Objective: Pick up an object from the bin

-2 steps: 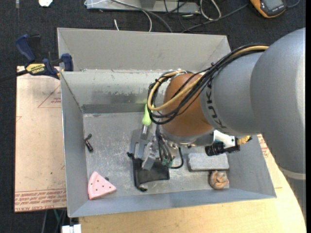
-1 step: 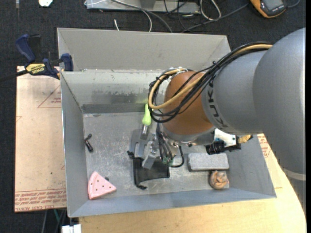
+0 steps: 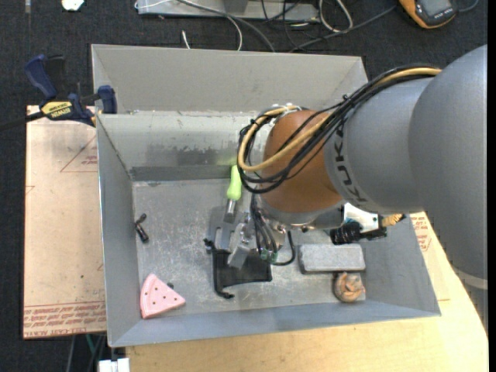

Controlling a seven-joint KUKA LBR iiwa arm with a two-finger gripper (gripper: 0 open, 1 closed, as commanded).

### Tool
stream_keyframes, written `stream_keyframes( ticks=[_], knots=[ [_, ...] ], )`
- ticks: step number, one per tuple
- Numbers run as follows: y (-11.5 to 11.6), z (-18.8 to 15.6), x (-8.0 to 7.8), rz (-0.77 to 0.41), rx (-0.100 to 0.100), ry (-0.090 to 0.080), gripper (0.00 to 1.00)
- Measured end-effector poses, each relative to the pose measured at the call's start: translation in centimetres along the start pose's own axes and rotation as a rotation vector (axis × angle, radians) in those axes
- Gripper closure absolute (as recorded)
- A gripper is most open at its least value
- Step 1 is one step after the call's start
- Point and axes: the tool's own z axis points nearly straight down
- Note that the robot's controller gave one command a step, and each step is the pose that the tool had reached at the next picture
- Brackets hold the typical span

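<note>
Just frontward of the pincer [image 3: 242,245], a black flat piece [image 3: 235,274]

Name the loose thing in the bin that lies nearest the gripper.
The black angular piece, right at the gripper; the pink wedge, grey block and small black clip lie farther off.
</note>
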Motion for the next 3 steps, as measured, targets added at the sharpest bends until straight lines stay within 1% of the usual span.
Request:
stream_keyframes(
  ticks=[1, 2, 3],
  knots=[
    [0.0, -3.4, 0.1, -0.001, 0.002, 0.005, 1.00],
    [0.0, -8.0, 0.2, -0.002, 0.004, 0.006, 1.00],
    [0.1, -10.8, 0.1, -0.004, 0.001, 0.003, 1.00]
  ],
)
